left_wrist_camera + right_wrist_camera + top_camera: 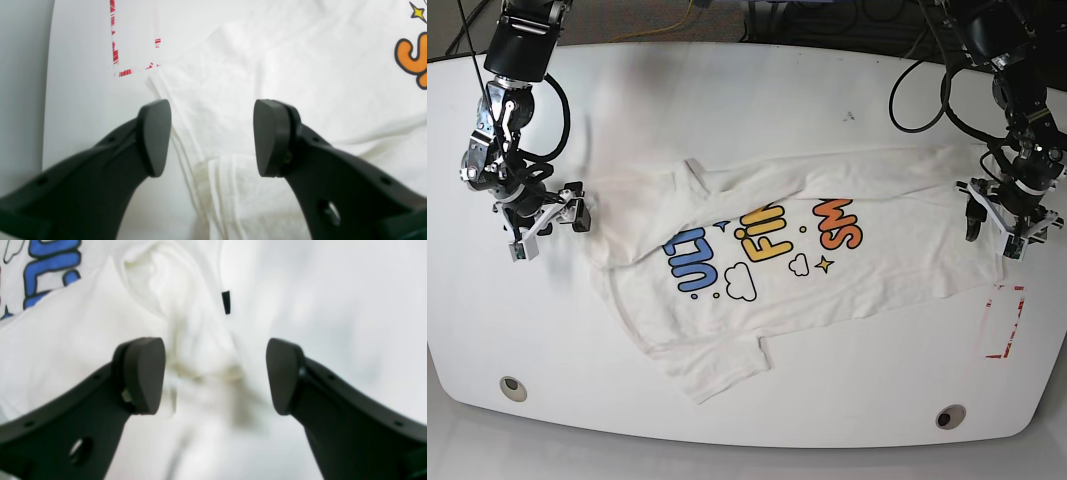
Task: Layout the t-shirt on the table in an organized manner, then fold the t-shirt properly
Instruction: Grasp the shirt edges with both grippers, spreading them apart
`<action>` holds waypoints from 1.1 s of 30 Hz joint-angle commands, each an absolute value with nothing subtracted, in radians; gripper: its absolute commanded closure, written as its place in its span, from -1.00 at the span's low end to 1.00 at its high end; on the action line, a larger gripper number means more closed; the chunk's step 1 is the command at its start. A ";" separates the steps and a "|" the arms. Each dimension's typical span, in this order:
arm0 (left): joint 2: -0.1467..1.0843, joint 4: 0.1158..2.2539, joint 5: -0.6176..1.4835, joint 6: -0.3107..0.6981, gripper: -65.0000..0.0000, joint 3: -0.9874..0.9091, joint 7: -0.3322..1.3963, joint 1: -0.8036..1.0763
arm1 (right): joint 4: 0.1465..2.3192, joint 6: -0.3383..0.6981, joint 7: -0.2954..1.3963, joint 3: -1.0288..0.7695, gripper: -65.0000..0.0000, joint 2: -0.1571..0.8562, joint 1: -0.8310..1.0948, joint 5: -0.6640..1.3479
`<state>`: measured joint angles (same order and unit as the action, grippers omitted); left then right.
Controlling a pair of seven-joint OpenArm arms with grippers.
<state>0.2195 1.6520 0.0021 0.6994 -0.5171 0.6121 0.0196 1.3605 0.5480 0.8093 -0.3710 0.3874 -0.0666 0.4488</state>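
The white t-shirt (857, 290) lies spread on the table (727, 100), printed letters up, one sleeve pointing toward the front edge. My left gripper (211, 133) is open and hovers over the shirt's folded hem edge (213, 186) near the red tape; in the base view it (999, 235) is at the shirt's right end. At the shirt's left end, my right gripper (215, 373) is open above bunched fabric (160, 280) beside the blue letters (50, 266); the base view shows it (549, 228) there. Neither gripper holds anything.
A red tape rectangle (1004, 322) marks the table just right of the shirt, also seen in the left wrist view (115, 53). Two grommet holes (513, 388) (949, 416) sit near the front edge. Cables hang behind the table's far edge.
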 commanded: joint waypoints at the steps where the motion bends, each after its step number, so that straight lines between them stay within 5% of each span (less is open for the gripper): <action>1: 0.234 1.672 0.016 0.657 -0.12 -0.521 0.595 0.007 | 1.348 0.555 0.773 -0.374 -0.40 0.404 -0.081 0.463; 7: 0.234 1.675 0.016 0.550 -0.13 -0.521 0.596 0.008 | 1.300 0.568 0.760 -0.374 -0.40 0.392 -0.094 0.464; 14: 0.234 1.675 0.016 0.544 -0.13 -0.526 0.601 0.015 | 1.256 0.582 0.757 -0.374 -0.36 0.380 -0.097 0.463; 26: 0.234 1.684 0.019 0.545 -0.13 -0.584 0.601 0.059 | 1.259 0.610 0.759 -0.374 0.72 0.349 -0.077 0.460; 33: 0.234 1.695 0.022 0.599 -0.13 -0.634 0.601 0.091 | 1.260 0.610 0.759 -0.374 0.87 0.348 -0.059 0.460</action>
